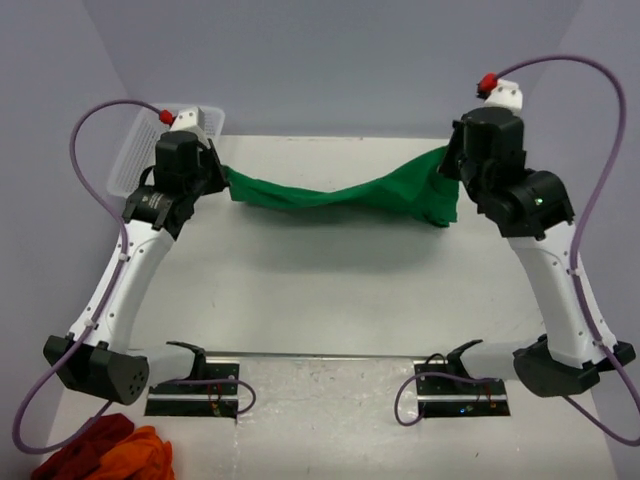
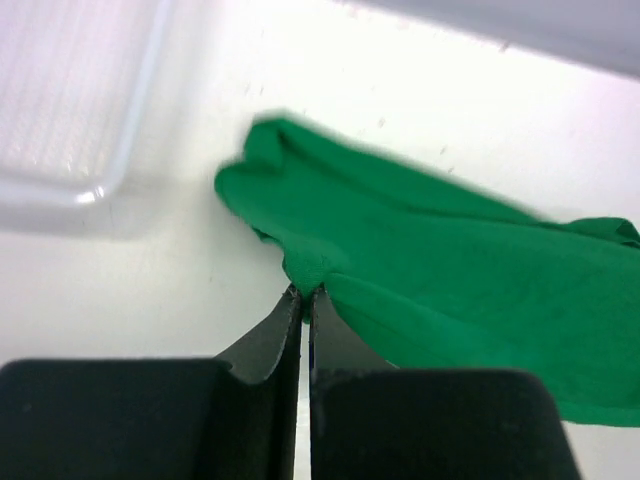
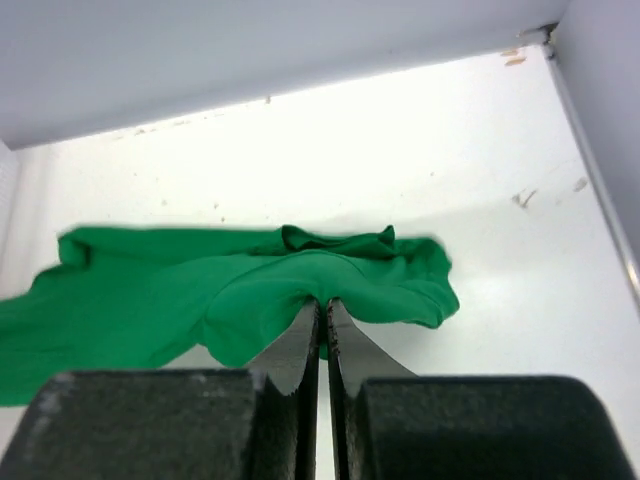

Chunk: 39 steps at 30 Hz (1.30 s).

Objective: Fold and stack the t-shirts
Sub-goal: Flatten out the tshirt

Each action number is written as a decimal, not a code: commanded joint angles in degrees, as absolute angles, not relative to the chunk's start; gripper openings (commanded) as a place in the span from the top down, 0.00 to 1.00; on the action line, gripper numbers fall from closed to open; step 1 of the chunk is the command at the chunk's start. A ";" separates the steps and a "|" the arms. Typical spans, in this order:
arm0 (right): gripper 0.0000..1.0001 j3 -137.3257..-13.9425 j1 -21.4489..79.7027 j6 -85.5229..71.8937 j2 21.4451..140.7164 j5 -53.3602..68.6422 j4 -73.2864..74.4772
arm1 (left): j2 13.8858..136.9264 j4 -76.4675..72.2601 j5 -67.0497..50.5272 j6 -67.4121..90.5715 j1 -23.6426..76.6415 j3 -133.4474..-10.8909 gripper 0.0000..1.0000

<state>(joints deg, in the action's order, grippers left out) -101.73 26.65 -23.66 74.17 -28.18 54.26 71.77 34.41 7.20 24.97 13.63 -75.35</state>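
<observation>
A bright green t-shirt [image 1: 340, 193] hangs stretched between my two grippers above the far half of the table. My left gripper [image 1: 222, 178] is shut on its left end; in the left wrist view the fingertips [image 2: 305, 293] pinch a small fold of the t-shirt [image 2: 450, 270]. At the right end my right gripper [image 1: 450, 165] is shut on the cloth, and the right wrist view shows the t-shirt [image 3: 200, 290] bunched over the closed gripper [image 3: 324, 303]. The middle of the shirt sags and twists.
A white mesh basket [image 1: 135, 150] stands at the back left, behind the left arm. Dark red and orange cloths [image 1: 105, 452] lie at the near left corner. The grey walls close the table at the back and sides.
</observation>
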 commanded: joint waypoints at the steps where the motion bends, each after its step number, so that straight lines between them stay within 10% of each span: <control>1: 1.00 -117.00 26.46 -17.93 75.67 -33.22 60.71 | 68.73 34.10 6.51 21.01 13.45 -84.27 1.00; 10: 1.00 -144.56 23.21 -8.18 87.35 -32.44 58.28 | 81.26 33.31 8.52 15.56 13.45 -109.41 1.00; 18: 1.00 -142.38 11.70 -7.30 96.05 -17.85 45.81 | 106.32 34.38 7.66 10.99 12.13 -135.78 1.00; 39: 1.00 -147.32 4.31 -2.37 98.70 -11.52 31.11 | 108.55 6.77 4.83 8.35 4.49 -135.81 1.00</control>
<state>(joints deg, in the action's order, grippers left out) -146.76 5.93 -2.83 101.97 -11.27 35.35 112.33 11.68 3.92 10.35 5.69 -135.63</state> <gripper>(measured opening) 0.009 0.010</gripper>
